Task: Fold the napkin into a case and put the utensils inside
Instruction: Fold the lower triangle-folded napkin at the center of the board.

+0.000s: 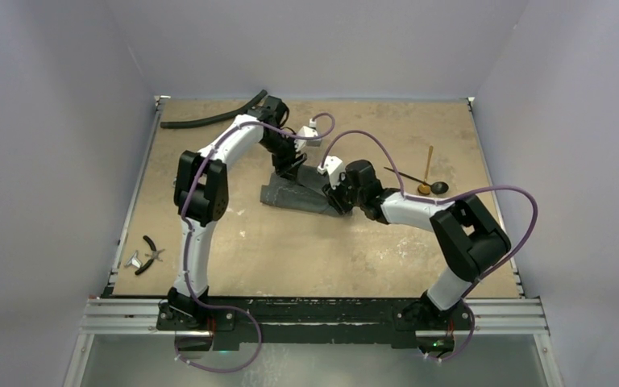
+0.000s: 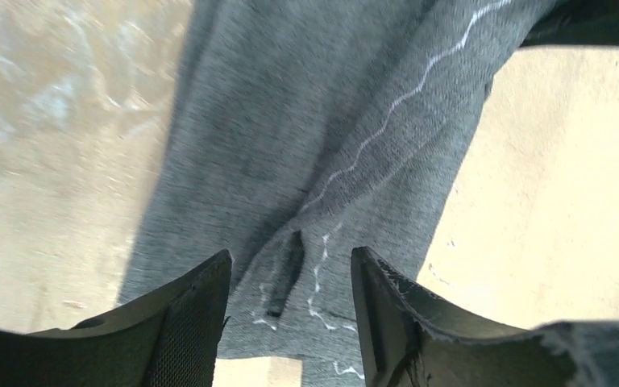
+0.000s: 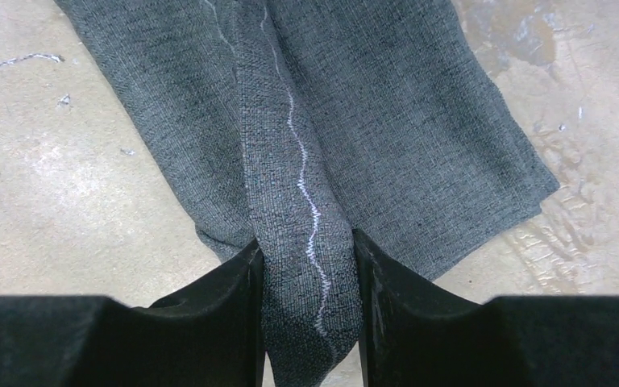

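Note:
The grey napkin (image 1: 294, 196) lies bunched in the middle of the table, with both grippers at it. My left gripper (image 2: 292, 254) is open at the napkin's far end. Its fingers stand apart over a raised crease of napkin (image 2: 290, 121) with a pale hem stitch. My right gripper (image 3: 306, 240) is shut on a bunched fold of the napkin (image 3: 387, 105) at its right end, and the cloth fills the gap between the fingers. The utensils lie to the right: a black spoon (image 1: 437, 187) and a gold piece (image 1: 428, 165) crossing each other.
A long black hose (image 1: 209, 119) lies along the far left of the table. A small hand tool (image 1: 147, 255) sits by the left edge. Grey walls close in the table on three sides.

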